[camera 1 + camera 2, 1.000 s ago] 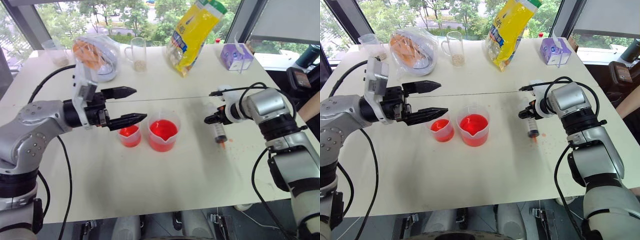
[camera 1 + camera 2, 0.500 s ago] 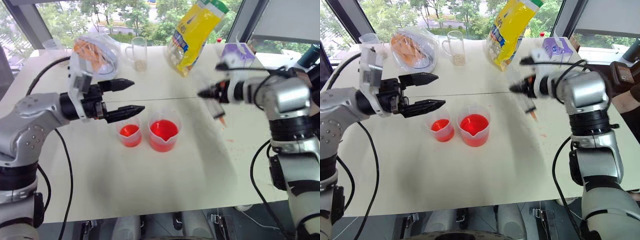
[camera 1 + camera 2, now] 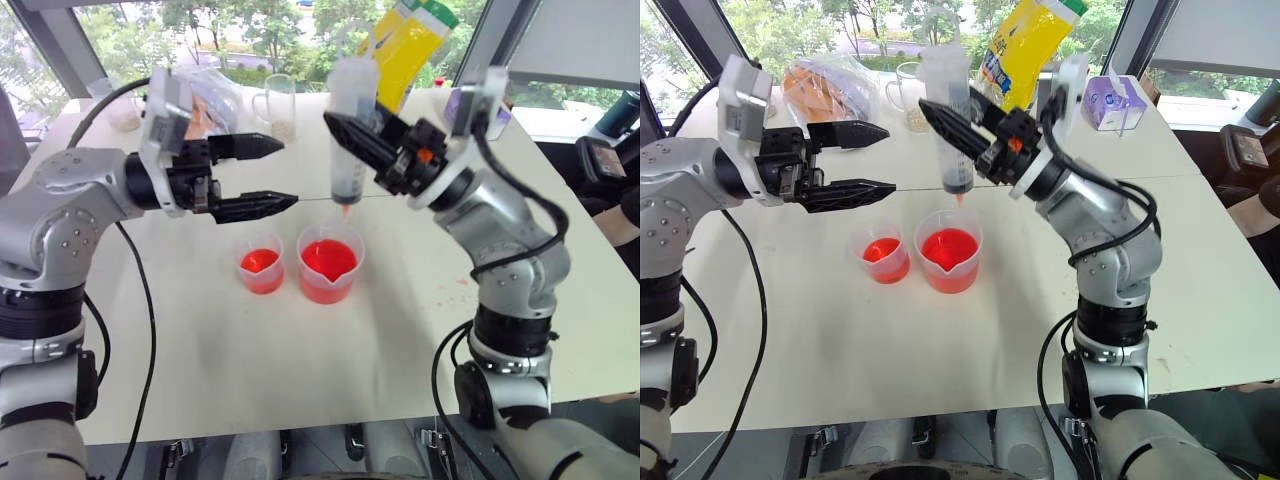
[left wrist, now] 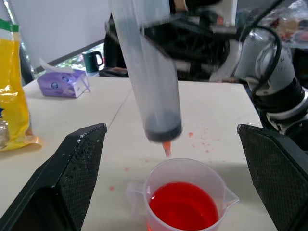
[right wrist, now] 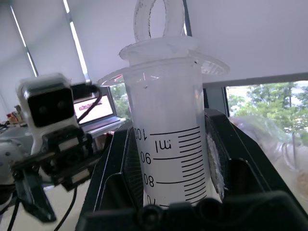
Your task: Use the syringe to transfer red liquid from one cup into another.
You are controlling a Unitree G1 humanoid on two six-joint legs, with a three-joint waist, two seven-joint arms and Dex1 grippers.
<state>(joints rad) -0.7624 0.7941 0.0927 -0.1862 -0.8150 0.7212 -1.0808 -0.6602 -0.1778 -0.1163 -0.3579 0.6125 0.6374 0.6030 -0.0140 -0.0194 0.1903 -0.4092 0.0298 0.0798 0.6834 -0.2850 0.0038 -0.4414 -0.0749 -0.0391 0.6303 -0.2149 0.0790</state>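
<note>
White table (image 3: 250, 360), windows (image 3: 250, 35), green trees outside

My right gripper (image 3: 352, 138) has carried the syringe (image 3: 349, 140) from the table to above the beaker (image 3: 329, 264), upright.

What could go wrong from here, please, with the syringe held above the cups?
The syringe hangs upright in the right tool, its tip above the larger beaker; it could drip onto the already spotted table. The open left tool sits close by and could knock it.
</note>
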